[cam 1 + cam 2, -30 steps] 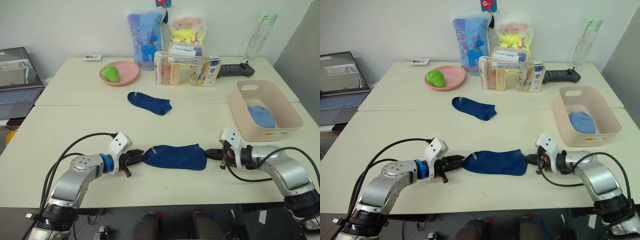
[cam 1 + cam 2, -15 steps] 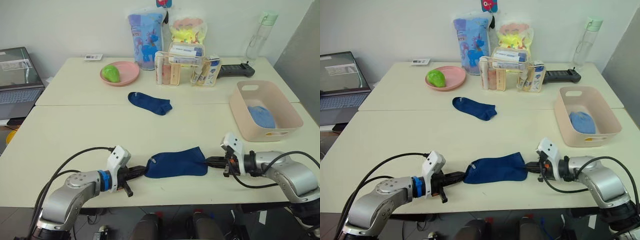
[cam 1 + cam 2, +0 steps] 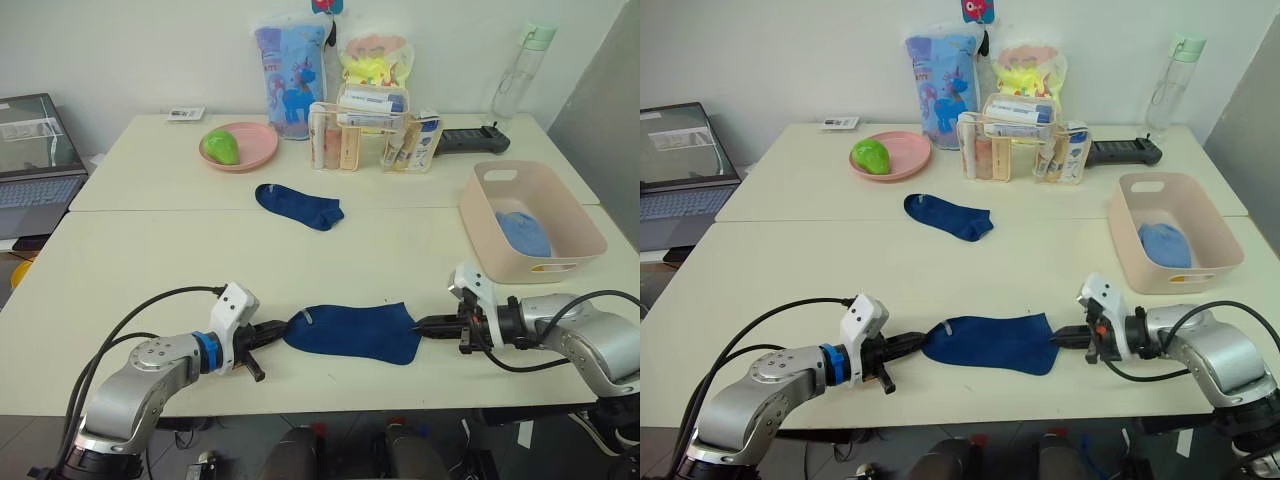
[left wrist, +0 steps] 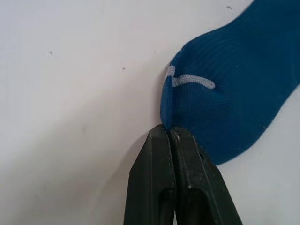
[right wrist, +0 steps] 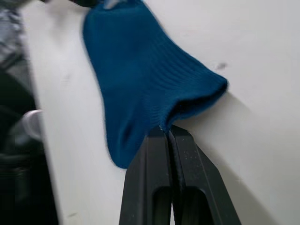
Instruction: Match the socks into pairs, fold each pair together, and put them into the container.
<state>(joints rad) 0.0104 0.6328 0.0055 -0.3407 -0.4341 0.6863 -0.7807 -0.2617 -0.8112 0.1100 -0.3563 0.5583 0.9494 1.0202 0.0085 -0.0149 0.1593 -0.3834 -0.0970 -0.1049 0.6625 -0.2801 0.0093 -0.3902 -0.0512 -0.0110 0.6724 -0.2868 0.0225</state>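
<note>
A navy sock (image 3: 352, 331) lay stretched along the near edge of the worktop (image 3: 150, 260), its toe end pinched by the left hand (image 3: 274, 330) and its cuff pinched by the right hand (image 3: 428, 324). Another navy sock (image 3: 298, 205) lay farther back, and the container (image 3: 484, 230) held a light blue pair (image 3: 523, 233).

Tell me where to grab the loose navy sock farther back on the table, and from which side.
Take the second navy sock by its narrower end nearest the pink plate, coming from above on the robot's left. It lies flat and alone on the table, so an edge pinch looks easiest. Both claws are busy pinching the near sock.
</note>
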